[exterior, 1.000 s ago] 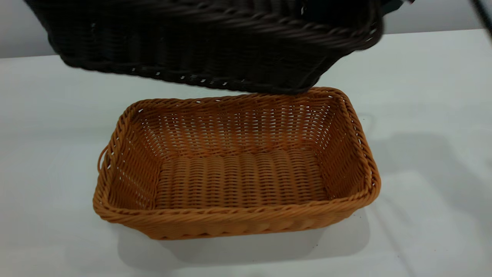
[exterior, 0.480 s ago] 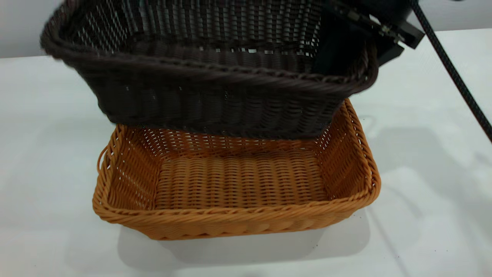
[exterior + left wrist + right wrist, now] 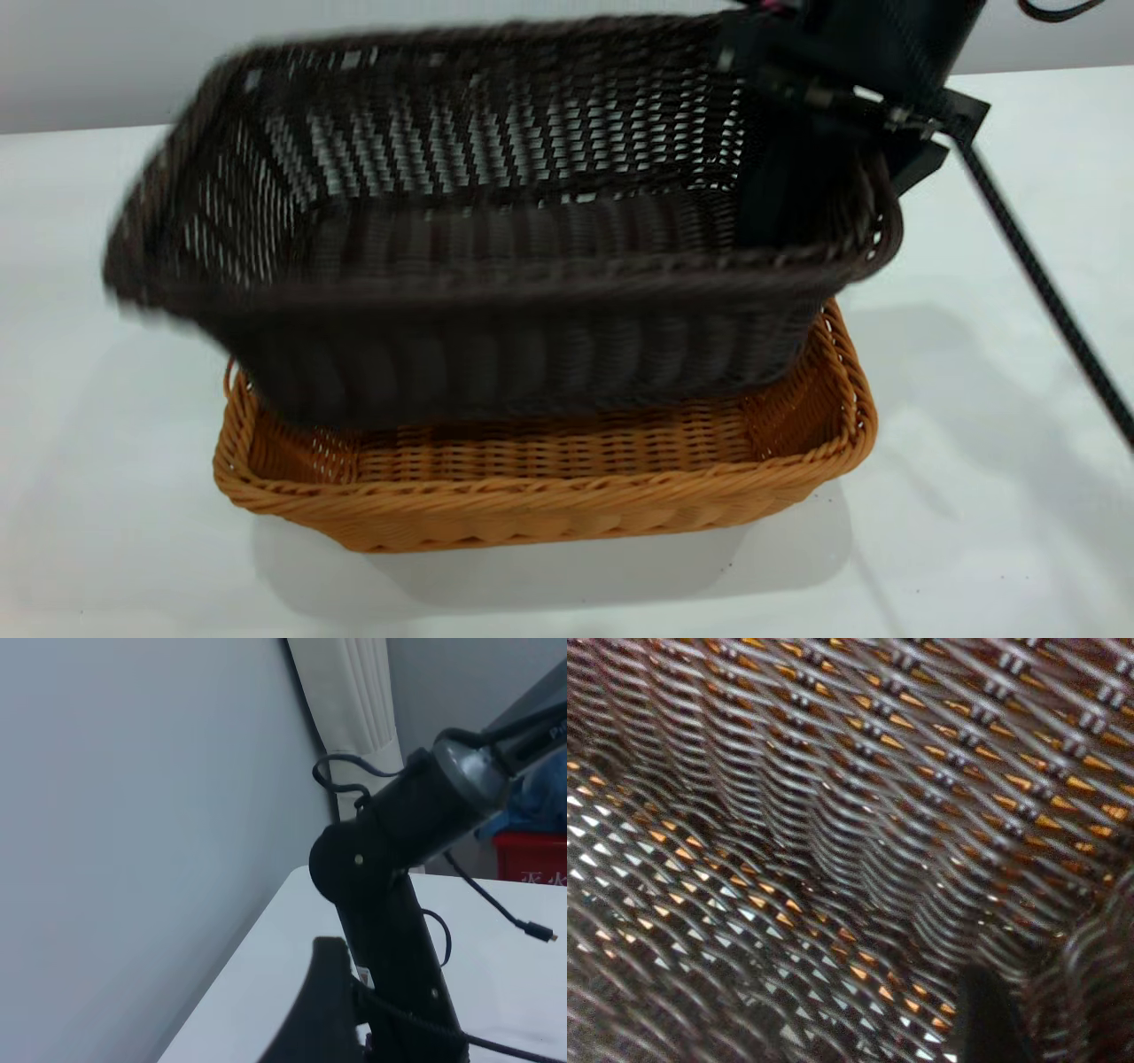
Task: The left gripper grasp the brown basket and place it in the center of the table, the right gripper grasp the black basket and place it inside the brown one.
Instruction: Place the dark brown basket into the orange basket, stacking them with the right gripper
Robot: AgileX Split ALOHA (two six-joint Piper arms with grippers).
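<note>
The brown basket (image 3: pixel 549 505) sits on the white table, near its middle. The black basket (image 3: pixel 496 346) hangs tilted over it, its bottom partly sunk inside the brown rim and its left end a little lower. My right gripper (image 3: pixel 873 177) is shut on the black basket's right end wall, one finger inside and one outside. In the right wrist view the black weave (image 3: pixel 833 815) fills the picture, with orange showing through the gaps and a dark finger (image 3: pixel 988 1019) against the wall. My left gripper is not in the exterior view.
The white table (image 3: pixel 974 443) spreads around both baskets. A black cable (image 3: pixel 1045 292) runs down from the right arm. The left wrist view shows a black arm (image 3: pixel 390 904), a grey wall, a curtain and a red box (image 3: pixel 532 855) far off.
The black basket has come down and toward the camera, from above the brown basket's far rim to partly inside it. The brown basket has not moved.
</note>
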